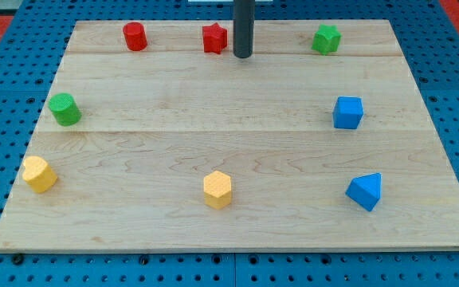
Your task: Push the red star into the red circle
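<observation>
End effector, bare rod, grasps nothing; my tip near bench's top edge, just right of red star; red circle further left along same edge; leftward push lines up.

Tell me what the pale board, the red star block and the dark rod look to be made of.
Pale board: looks like light wood in joined planks, with visible grain lines and seams, satin finish. Red star block: an even, matte red coat; painted wood or plastic, I cannot tell which. Dark rod, ending at my tip just to the view's right of the star: smooth with a faint sheen, probably metal or plastic.
</observation>
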